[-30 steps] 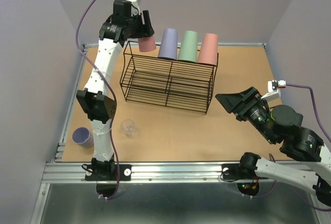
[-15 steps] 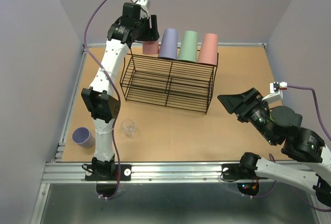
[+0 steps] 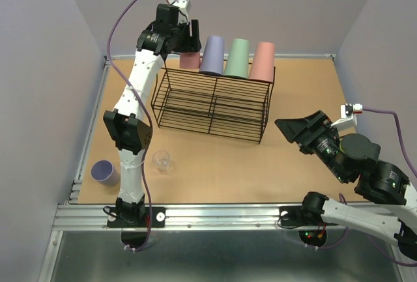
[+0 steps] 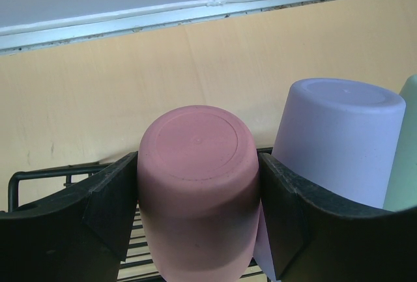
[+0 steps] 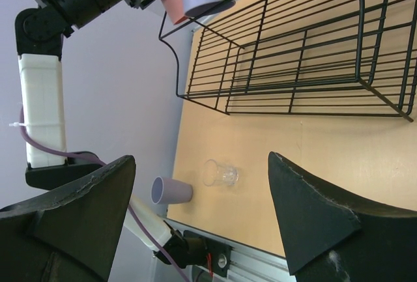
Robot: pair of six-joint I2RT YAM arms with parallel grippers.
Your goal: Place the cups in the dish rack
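The black wire dish rack (image 3: 212, 103) stands at the back middle. Upside down on its top tier are a lavender cup (image 3: 212, 55), a green cup (image 3: 238, 58) and a pink cup (image 3: 263, 62). My left gripper (image 3: 186, 38) is shut on a second pink cup (image 3: 189, 59), held base-up at the rack's far left end beside the lavender one; the left wrist view shows this pink cup (image 4: 195, 178) between the fingers, next to the lavender cup (image 4: 339, 139). A lavender cup (image 3: 104, 172) and a small clear cup (image 3: 161, 161) stand on the table near left. My right gripper (image 3: 293, 127) is open and empty.
The table has a raised metal rim (image 3: 91, 139) on the left and a rail along the near edge. The left arm's elbow (image 3: 127, 132) hangs over the table left of the rack. The right wrist view shows the clear cup (image 5: 220, 173) and the lavender cup (image 5: 171, 190) far off.
My left gripper carried the pink cup slightly right and down, beside the lavender cup. The right arm has barely moved.
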